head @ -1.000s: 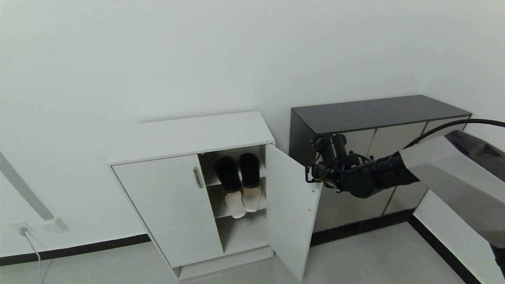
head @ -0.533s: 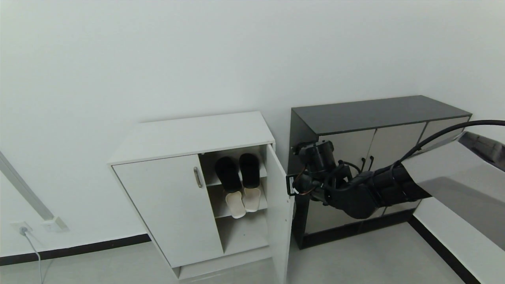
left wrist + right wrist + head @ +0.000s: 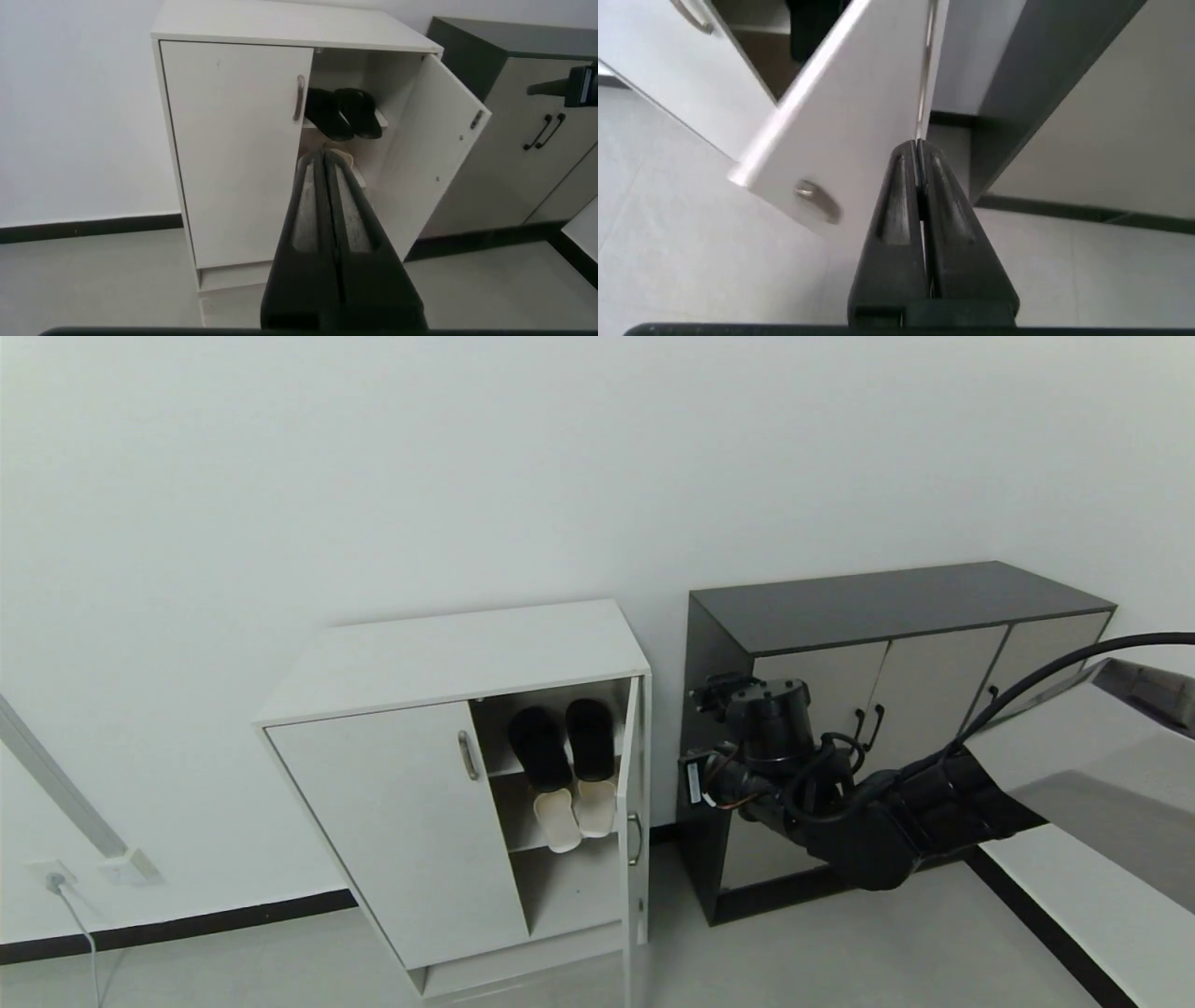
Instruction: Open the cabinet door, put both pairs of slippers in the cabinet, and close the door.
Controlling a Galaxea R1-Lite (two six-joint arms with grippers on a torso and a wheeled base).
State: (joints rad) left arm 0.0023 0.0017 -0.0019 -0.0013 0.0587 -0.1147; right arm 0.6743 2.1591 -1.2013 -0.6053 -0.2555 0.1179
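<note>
At the wall, cabinet (image 3: 448, 653): white, two doors, standing on the floor (image 3: 840, 952) with its back to the wall. A dark sideboard (image 3: 896, 607) stands just beside it on the robot's right.
left door (image 3: 401, 831): shut flat against the frame. Its bar handle (image 3: 464, 755) is upright near the inner edge.
right door (image 3: 633, 821): open, swung out from the cabinet's right side. It is almost edge-on in the head view, and its inner face shows in the left wrist view. A small handle (image 3: 636, 838) sits on the outer face, near the free edge.
black slippers (image 3: 565, 742): a pair, side by side on the upper shelf inside the open half.
white slippers (image 3: 576, 812): a pair, side by side on the shelf directly below the black pair. Their near ends reach just past the shelf's front edge.
right tool (image 3: 695, 782): on the outer side of the right door, between the door and the sideboard, at about mid height. In the right wrist view its fingers (image 3: 898, 187) are pressed together with nothing gripped, and the tip lies by the door's outer face near the small handle. Contact with the door: cannot tell.
left tool (image 3: 324, 163): in front of the cabinet and well apart from it, pointing toward the open half. Its fingers (image 3: 308, 215) are closed flat on each other and hold nothing.
task state: both pairs are inside the cabinet; the right door is not yet closed.
wall socket (image 3: 51, 877): low on the wall on the robot's left, with a cable hanging from it.
</note>
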